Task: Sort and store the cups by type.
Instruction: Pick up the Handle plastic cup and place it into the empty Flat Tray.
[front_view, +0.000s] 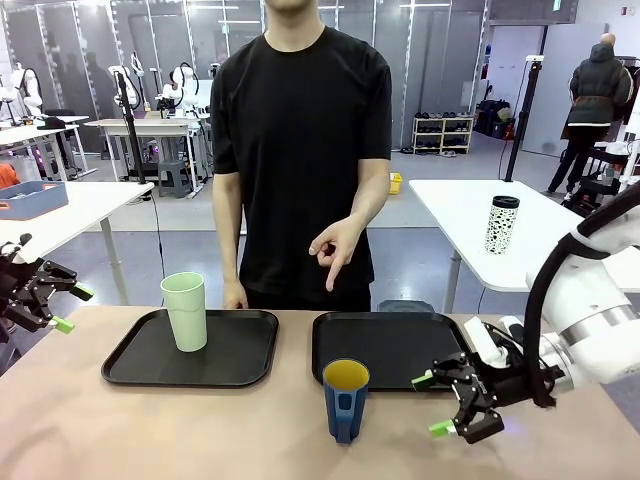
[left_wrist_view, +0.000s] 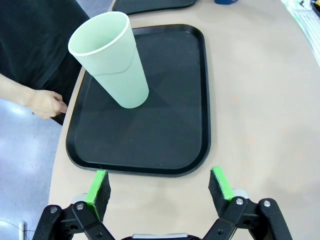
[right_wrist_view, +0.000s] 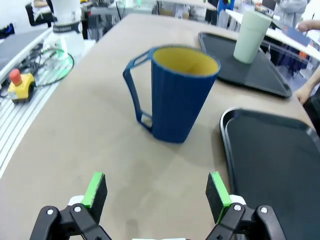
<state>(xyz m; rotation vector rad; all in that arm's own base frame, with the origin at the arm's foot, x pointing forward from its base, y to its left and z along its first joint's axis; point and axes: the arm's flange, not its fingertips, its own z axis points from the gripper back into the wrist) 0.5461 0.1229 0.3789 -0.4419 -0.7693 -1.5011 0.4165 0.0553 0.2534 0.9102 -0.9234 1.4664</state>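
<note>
Nearest the lens, the tan table (front_view: 200, 440) is spreading across the whole front view. A person (front_view: 300, 150) in a black T-shirt is standing at its far edge, with the head cut off by the frame. One hand (front_view: 335, 245) is pointing down toward the table. The other hand (front_view: 235, 297) is resting at the table's edge, and the left wrist view is catching it just beside a tray.

Two black trays are lying side by side. The left tray (front_view: 240, 350) is carrying the pale green tumbler (front_view: 185, 312), which is standing upright inside it. The right tray (front_view: 390, 345) is lying next to it.

Two grippers are showing. The left gripper (front_view: 72, 308) is hovering at the table's left end, well apart from the tumbler. Its own wrist view is showing its pads (left_wrist_view: 98, 187) released and spread wide, with the left tray's near rim just ahead. The right gripper (front_view: 431, 404) is hovering low over the table to the right of the dark blue cup (front_view: 346, 400), its jaws likewise released with the cup ahead of them, not between them.

Two cups in all. The blue one, yellow inside, is standing upright on the table just in front of the right tray, outside it. Its handle (right_wrist_view: 132, 90) is showing clearly in the right wrist view but is hard to make out from the front. The left wrist view's top edge is cutting this cup off.

A speckled lidded cylinder (front_view: 503, 225) is standing on a white table behind. In the right wrist view, a yellow box with a red button (right_wrist_view: 17, 82) is sitting on a ribbed surface beside the table.
</note>
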